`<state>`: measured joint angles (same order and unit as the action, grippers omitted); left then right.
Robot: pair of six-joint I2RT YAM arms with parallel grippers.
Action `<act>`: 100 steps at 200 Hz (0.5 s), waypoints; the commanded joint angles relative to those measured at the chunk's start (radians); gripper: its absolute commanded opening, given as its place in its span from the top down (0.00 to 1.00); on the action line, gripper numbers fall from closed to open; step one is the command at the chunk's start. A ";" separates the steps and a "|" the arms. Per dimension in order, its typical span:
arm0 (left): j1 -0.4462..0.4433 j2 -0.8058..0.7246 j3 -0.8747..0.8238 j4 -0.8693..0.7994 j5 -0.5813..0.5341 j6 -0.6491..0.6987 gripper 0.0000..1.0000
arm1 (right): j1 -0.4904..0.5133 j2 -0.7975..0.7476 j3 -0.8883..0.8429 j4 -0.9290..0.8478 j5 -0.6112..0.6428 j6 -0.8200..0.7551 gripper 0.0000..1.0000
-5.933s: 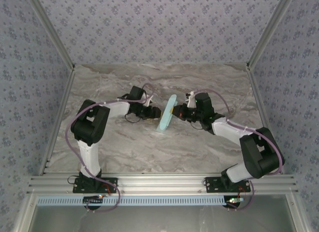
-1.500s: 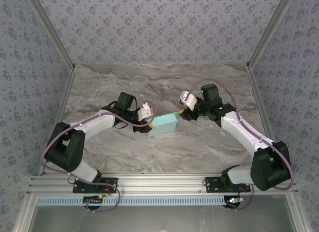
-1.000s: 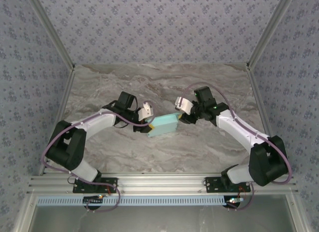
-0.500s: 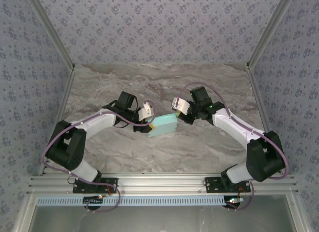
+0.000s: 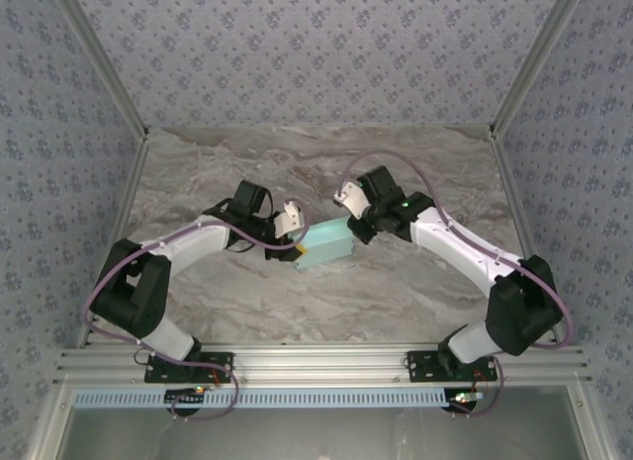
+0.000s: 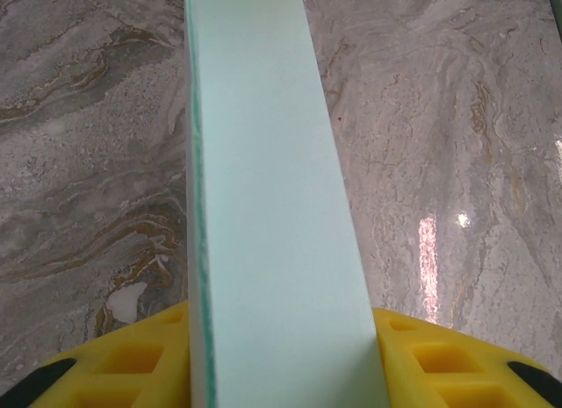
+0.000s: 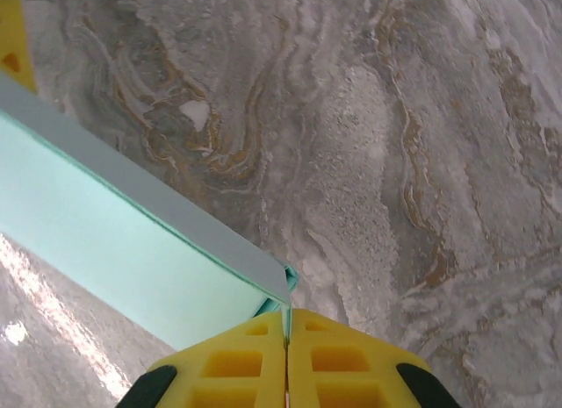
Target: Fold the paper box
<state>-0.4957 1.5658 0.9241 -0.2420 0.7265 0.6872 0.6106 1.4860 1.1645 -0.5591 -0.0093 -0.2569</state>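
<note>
Left arm first: the left gripper (image 5: 290, 229) has its jaws part-way open and clamped across the paper box (image 5: 326, 244). On the left wrist view the yellow fingers (image 6: 123, 368) sit either side of the pale card, pressed to both faces. The grip looks square and steady.

The box itself is at the middle of the worktop (image 5: 247, 312), well away from every edge. It reads as a slim closed rectangle. Its long axis runs from the left gripper's end, nearer the front edge, up toward the back right. Whether its underside touches the marble, I cannot tell.

Over to the right: the right gripper (image 5: 354, 219) is at the far end of that axis, on the box's back-right corner. From the right wrist camera the fingers (image 7: 233, 368) are pressed tight together, and the box's corner (image 7: 283, 283) meets their tips. A thin teal edge runs down into the seam, so it appears to nip a sliver of card there.

So the box is spanned end to end. The right arm is the one at the working corner, with the body of the box stretching away to its left. Any tuck or pull there, I'd judge, must run along that axis against the left arm's hold.
</note>
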 commanded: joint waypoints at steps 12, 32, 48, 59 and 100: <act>-0.009 0.010 0.028 -0.013 -0.022 -0.007 0.68 | 0.051 0.044 0.076 -0.037 0.113 0.315 0.91; -0.010 0.010 0.028 -0.013 -0.024 -0.007 0.68 | 0.063 0.061 0.074 -0.026 0.143 0.379 0.91; -0.012 0.011 0.030 -0.013 -0.022 -0.008 0.68 | 0.067 0.066 0.066 -0.014 0.166 0.406 0.92; -0.013 0.013 0.031 -0.013 -0.024 -0.011 0.68 | 0.071 0.060 0.056 0.004 0.167 0.421 0.92; -0.014 0.013 0.033 -0.016 -0.036 -0.015 0.68 | 0.090 0.048 -0.002 0.055 0.172 0.468 0.93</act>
<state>-0.4992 1.5726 0.9295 -0.2394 0.6857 0.6785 0.6830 1.5448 1.1927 -0.5602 0.1459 0.1471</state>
